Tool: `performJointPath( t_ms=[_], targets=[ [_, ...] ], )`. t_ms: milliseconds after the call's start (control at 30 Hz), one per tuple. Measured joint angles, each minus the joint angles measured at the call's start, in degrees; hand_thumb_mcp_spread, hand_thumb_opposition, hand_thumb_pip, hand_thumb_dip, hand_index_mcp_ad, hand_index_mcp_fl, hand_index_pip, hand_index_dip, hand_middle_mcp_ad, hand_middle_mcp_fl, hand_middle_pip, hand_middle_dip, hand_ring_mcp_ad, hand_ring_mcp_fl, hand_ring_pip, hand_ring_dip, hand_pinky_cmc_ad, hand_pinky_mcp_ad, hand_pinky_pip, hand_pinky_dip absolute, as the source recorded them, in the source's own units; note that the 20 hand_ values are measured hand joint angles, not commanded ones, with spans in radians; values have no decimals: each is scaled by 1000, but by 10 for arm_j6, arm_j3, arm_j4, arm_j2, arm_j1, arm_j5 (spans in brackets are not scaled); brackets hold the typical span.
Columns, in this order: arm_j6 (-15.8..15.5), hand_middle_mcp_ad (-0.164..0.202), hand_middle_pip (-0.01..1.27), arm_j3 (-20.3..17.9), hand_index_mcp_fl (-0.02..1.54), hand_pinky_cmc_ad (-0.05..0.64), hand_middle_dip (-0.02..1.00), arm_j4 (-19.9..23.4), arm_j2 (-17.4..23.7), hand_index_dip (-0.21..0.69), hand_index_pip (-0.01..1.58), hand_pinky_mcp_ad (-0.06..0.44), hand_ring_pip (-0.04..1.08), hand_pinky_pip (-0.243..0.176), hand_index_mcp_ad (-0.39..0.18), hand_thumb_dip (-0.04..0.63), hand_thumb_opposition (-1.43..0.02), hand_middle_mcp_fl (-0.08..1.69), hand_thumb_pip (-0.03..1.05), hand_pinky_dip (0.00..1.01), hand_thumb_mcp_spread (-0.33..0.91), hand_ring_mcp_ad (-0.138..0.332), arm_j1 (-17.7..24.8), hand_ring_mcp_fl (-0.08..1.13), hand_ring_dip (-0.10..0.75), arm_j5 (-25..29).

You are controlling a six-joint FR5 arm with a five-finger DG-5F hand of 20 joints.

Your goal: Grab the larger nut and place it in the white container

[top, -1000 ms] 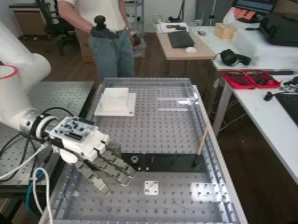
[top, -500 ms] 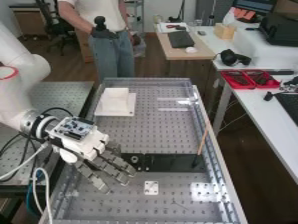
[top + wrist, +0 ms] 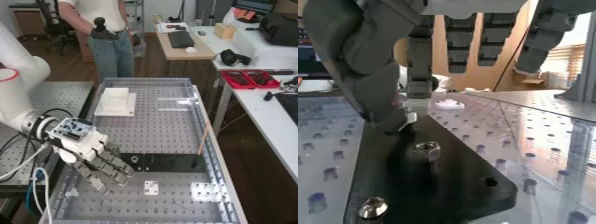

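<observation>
Plainly, from the worktop's [image 3: 120,206] near end, a nut [image 3: 428,151] lay about three o'clock from the hand [image 3: 85,146], its fingers relaxed, empty.

In the wrist view, a metal nut [image 3: 428,150] sits mid-frame on a black plate [image 3: 464,187] near the robot hand [image 3: 85,146].

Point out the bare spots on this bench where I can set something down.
The widest lies between the white container and the black plate. Another patch, mostly bare, runs from the small white plate to the bench's near edge. It's crowded at the black plate's left end in the high view, where the hand hangs near the hex nut.
</observation>
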Motion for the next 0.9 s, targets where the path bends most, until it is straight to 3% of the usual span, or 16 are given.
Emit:
performJointPath(
  t_ms=[467,900],
  targets=[
    [-1,52,133,-5,9,267,253,16,-3,183,1536,262,112,-61,-143,237,-827,86,801,360,328,101,7,24,94,16],
    [0,51,133,1,9,265,253,4,-3,182,1536,264,112,-58,-143,237,-827,106,799,360,328,101,0,24,94,6]
  ],
)
